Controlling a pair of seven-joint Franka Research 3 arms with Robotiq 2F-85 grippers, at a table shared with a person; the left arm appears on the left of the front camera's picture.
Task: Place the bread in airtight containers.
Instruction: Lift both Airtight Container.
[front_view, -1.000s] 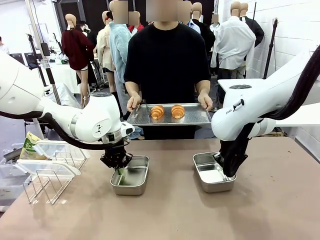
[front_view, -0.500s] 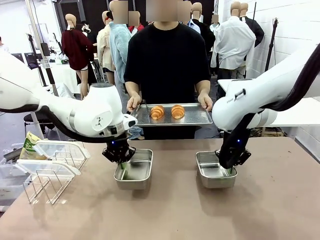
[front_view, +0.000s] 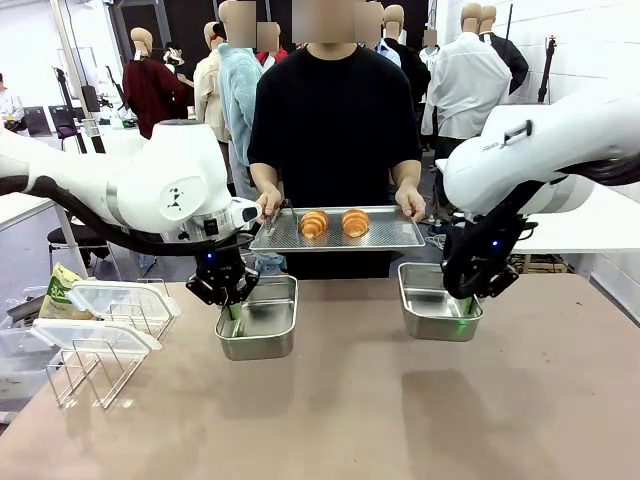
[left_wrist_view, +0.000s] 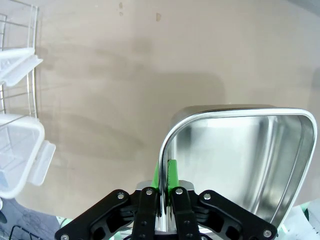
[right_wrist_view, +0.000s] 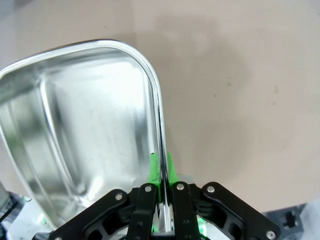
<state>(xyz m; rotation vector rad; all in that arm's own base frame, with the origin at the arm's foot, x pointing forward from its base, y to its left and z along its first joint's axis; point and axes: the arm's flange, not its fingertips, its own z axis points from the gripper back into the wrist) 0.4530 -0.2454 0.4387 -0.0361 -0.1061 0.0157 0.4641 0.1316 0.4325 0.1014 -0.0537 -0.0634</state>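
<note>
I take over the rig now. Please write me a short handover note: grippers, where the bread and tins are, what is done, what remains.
Left gripper: shut on the left tin's rim, tin off the table, empty.
Right gripper: shut on the right tin's rim, tin off the table, empty.
Bread: two rolls on the tray the person holds across the table.
Lids: on the rack, at the left.
Done: both tins gripped and raised. Left: a roll into each tin, lids on.

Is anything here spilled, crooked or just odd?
Nothing spilled or broken. One odd sight: the left tin hangs above the table, pinched by one wall in the left gripper; the right tin likewise in the right gripper.
</note>
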